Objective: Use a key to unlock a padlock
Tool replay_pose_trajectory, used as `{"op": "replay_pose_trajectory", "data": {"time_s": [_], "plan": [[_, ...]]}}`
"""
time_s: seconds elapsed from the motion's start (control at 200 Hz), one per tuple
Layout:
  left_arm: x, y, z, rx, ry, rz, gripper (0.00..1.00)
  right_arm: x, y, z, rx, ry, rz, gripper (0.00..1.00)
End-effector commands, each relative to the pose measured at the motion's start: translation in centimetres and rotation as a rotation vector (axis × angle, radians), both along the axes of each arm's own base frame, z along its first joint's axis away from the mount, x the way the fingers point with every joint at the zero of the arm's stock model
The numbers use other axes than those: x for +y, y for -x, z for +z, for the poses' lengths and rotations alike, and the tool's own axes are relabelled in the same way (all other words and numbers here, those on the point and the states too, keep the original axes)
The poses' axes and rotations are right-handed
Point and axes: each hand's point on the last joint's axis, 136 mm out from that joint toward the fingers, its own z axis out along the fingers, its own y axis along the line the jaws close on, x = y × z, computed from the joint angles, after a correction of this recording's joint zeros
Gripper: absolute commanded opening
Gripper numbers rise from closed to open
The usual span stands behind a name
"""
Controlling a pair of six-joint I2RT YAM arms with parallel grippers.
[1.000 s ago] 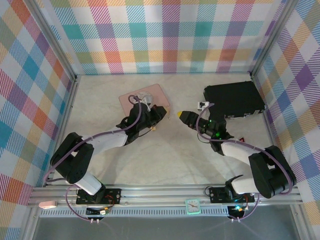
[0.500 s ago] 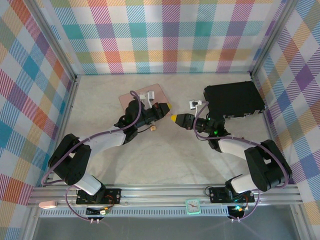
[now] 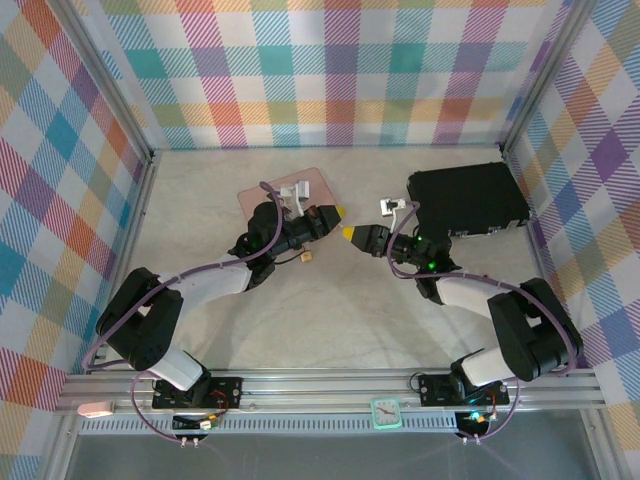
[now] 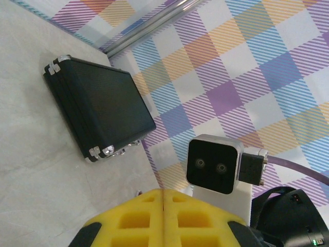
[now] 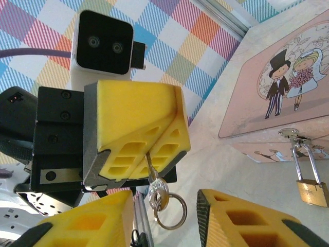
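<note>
My left gripper (image 5: 175, 123) is shut on the key (image 5: 157, 188). Its yellow pads pinch the blade, and the silver head and split ring (image 5: 172, 213) hang below. My right gripper (image 5: 163, 208) is open, a finger on each side of the ring and apart from it. In the top view the left gripper (image 3: 333, 213) and right gripper (image 3: 352, 234) meet tip to tip above the table's middle. The small brass padlock (image 5: 312, 190) hangs shut by its silver shackle from the hasp of the pink tin (image 5: 277, 92). From the left wrist view the shut pads (image 4: 163, 198) face the right wrist camera (image 4: 213, 164).
A black case (image 3: 468, 198) lies at the back right, close behind the right arm. The pink tin (image 3: 315, 180) sits at the back, left of centre, partly under the left arm. Checked walls close in the table on three sides.
The left gripper rose higher above the table and turned toward the right gripper. The right gripper advanced to meet it, and its jaws have narrowed around the hanging ring.
</note>
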Motion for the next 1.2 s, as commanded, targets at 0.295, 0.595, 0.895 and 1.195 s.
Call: {"op": "replay_pose_trajectory", "data": {"time_s": [0.295, 0.595, 0.895, 1.195], "plan": [[0.1, 0.6, 1.3, -0.032, 0.056, -0.014, 0.00, 0.5, -0.9, 1.7, -0.039, -0.106, 0.023, 0.16], [0.2, 0.6, 0.9, -0.017, 0.066, -0.006, 0.00, 0.4, -1.2, 1.4, -0.034, -0.108, 0.011, 0.00], [5.8, -0.9, -2.7, 0.084, -0.177, 0.225, 0.69, 0.1, -1.4, -2.1, 0.061, -0.026, -0.030, 0.00], [11.1, 1.1, -11.1, 0.290, -0.553, 0.343, 0.70, -0.9, -0.6, -6.1, 0.139, 0.130, -0.079, 0.00]]}}
